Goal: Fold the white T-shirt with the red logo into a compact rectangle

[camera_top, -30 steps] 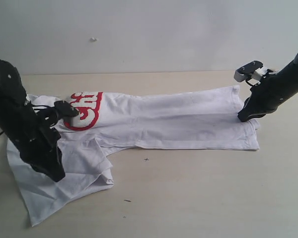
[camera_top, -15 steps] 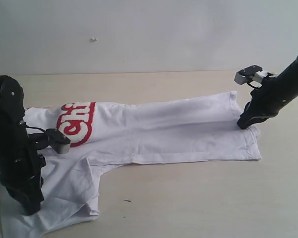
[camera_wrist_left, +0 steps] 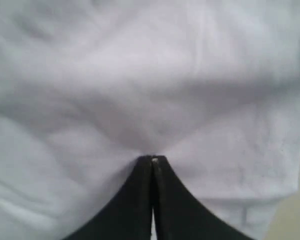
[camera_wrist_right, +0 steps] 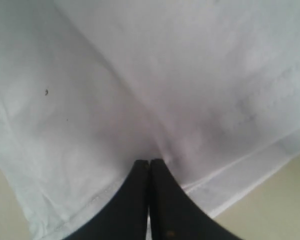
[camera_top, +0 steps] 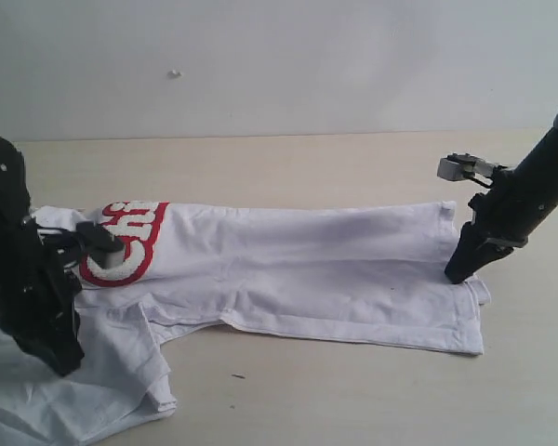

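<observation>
The white T-shirt (camera_top: 307,269) lies stretched sideways across the table, its sleeve end bunched at the near left. The red logo (camera_top: 121,243) shows at the shirt's left part, partly hidden behind the left arm. My left gripper (camera_top: 67,364) points down onto the bunched left end, jaws shut with white fabric (camera_wrist_left: 140,75) puckered at the tips (camera_wrist_left: 152,159). My right gripper (camera_top: 454,276) is shut on the shirt's right end near the hem (camera_wrist_right: 250,165), and cloth (camera_wrist_right: 140,75) fills that wrist view around the closed tips (camera_wrist_right: 150,161).
The beige table (camera_top: 353,390) runs bare in front of the shirt and behind it up to a pale wall (camera_top: 307,65). A strip of tabletop (camera_wrist_right: 285,200) shows past the hem in the right wrist view.
Both grippers have pulled the shirt toward the near side of the table. The logo has slid left, and the right end has come forward and down.
</observation>
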